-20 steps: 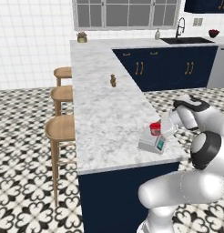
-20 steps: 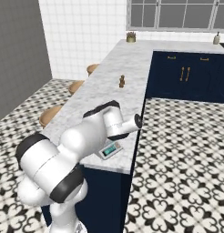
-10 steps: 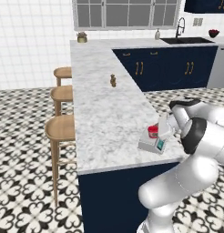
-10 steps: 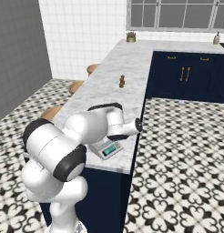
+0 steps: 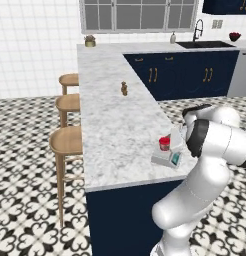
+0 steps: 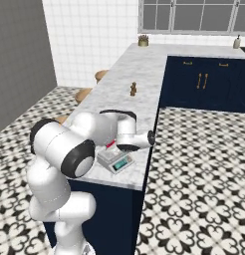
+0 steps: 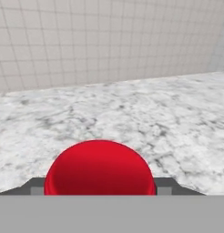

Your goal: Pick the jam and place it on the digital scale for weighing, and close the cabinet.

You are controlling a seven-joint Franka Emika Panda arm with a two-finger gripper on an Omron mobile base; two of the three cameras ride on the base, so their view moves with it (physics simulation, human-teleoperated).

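The jam [image 5: 165, 144], a small jar with a red lid, stands on the flat top of the light grey digital scale [image 5: 166, 159] near the front right corner of the marble counter [image 5: 110, 125]. My gripper [image 5: 175, 142] reaches in from the right, level with the jar, and is shut on it. In the hand view the red lid [image 7: 100, 170] spans the whole gap between my dark fingertips [image 7: 34, 186]. In the right base view my arm covers most of the jam [image 6: 110, 145], and the scale [image 6: 114, 160] shows below it. An upper cabinet is cut off at the top right edge of the left base view.
A small brown grinder [image 5: 124, 88] stands mid-counter. Three wooden stools [image 5: 67, 140] line the counter's left side. Low navy cabinets [image 5: 180, 75] and a sink with a faucet [image 5: 197, 31] run along the back right. The counter's front edge lies just beyond the scale.
My arm has folded in closer to the counter's corner. The jam has come slightly down and to the left onto the scale's top.
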